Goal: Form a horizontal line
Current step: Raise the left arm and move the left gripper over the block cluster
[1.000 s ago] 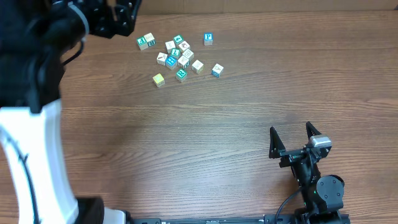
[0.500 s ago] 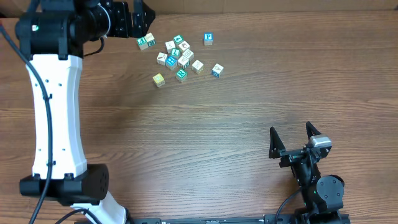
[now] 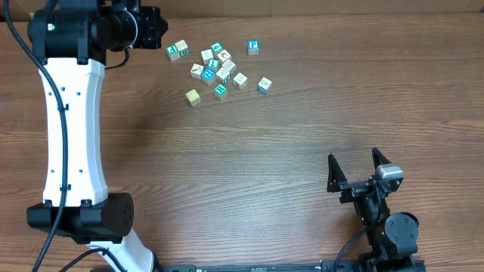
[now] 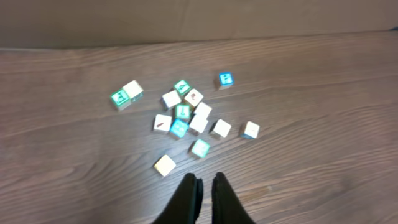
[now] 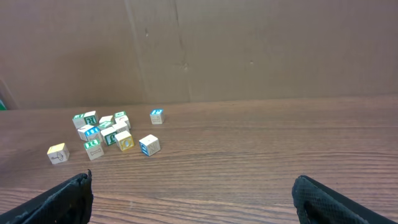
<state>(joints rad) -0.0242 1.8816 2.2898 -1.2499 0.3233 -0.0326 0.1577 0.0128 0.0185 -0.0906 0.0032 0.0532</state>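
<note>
Small wooden toy cubes (image 3: 218, 69), white, teal and pale yellow, loosely clustered at the far side of the brown wooden table (image 3: 265, 166), black left gripper (image 4: 205, 186) closed on nothing near the cluster, black right gripper (image 3: 353, 157) wide open, well apart near the front edge

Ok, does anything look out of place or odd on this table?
Only the cubes: a loose jumble at the far side of the table, turned every which way, a few strays apart, no line yet. Nothing looks damaged. The left tool is shut and empty.
</note>
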